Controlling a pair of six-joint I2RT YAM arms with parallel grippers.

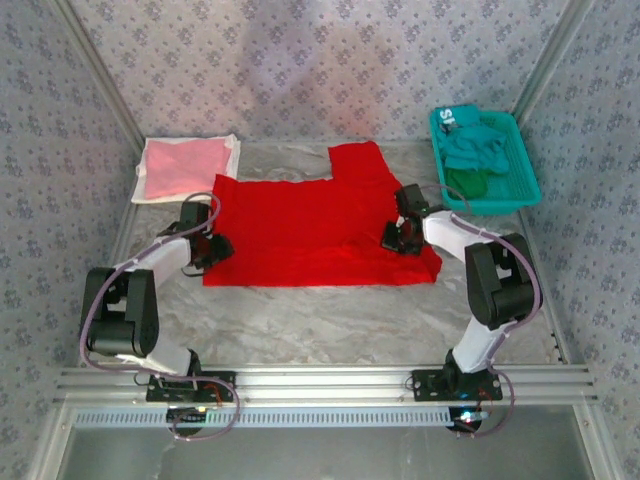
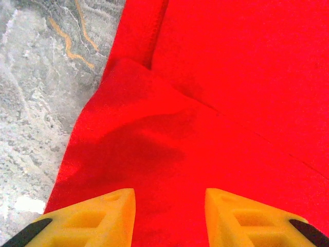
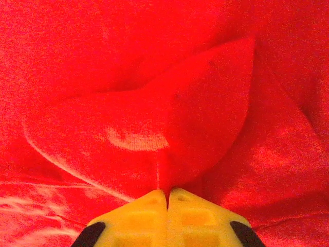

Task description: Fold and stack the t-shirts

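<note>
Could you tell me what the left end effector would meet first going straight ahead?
Probably the red t-shirt, near its edge: the left end effector points open-jawed straight at it.

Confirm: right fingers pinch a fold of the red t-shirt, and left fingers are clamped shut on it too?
No. The left wrist view shows the left fingers apart over the red t-shirt, gripping nothing. The right fingers do pinch a fold.

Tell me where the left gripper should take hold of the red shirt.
On the red shirt, probably the left edge, where it ends beside bare table. Come down from the table side: the cloth lies flat, so only that edge offers a lip to pinch.
</note>
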